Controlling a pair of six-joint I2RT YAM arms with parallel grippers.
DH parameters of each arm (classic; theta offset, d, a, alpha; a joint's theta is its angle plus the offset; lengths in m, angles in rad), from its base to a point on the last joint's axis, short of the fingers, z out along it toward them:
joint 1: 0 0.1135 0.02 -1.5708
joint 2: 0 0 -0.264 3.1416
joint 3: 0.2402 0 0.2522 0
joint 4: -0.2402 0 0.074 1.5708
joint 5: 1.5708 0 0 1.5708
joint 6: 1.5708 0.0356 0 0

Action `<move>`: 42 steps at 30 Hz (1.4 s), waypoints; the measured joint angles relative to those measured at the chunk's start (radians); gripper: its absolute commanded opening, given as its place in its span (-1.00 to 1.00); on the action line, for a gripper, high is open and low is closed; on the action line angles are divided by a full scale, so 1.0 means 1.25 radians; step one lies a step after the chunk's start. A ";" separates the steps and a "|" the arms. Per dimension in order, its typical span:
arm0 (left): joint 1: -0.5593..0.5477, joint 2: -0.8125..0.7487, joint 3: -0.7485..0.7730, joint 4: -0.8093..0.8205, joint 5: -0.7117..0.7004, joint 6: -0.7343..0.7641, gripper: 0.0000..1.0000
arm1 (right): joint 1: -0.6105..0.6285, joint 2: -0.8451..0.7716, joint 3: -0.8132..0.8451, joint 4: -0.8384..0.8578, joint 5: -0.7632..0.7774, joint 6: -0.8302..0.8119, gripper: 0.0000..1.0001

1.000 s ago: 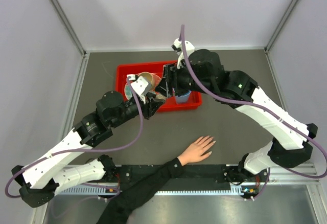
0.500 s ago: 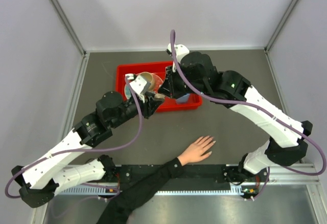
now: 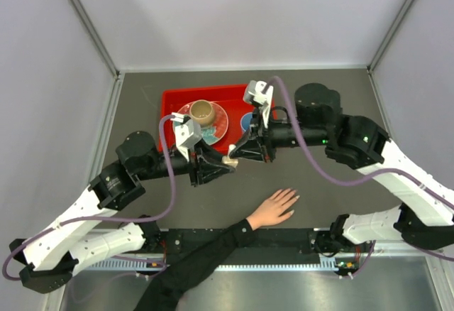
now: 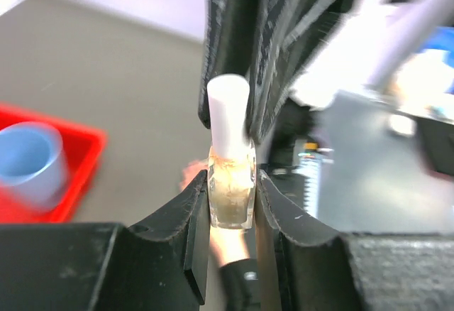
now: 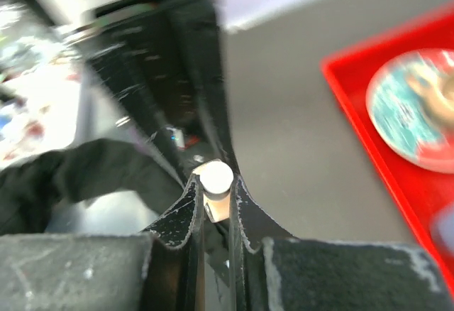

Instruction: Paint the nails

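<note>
No legible text, label, brand, number or sign is found in any of the three views. The nail polish bottle [image 4: 231,190] is seen only as clear glass under a plain white cap, and the wrist views are blurred around it. Small coloured marks on the black rail [image 3: 298,240] at the near table edge are rendered too small to be read.
</note>
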 measured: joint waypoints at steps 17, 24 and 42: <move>-0.002 -0.013 0.009 0.056 0.126 -0.060 -1.00 | 0.000 -0.067 -0.067 0.124 -0.138 -0.029 -0.86; -0.002 -0.009 0.009 0.052 0.075 -0.056 -1.00 | 0.000 -0.040 -0.016 0.056 -0.089 -0.004 0.29; -0.002 0.020 0.009 -0.003 0.032 -0.019 -1.00 | 0.000 0.064 0.152 -0.174 0.073 0.112 -0.07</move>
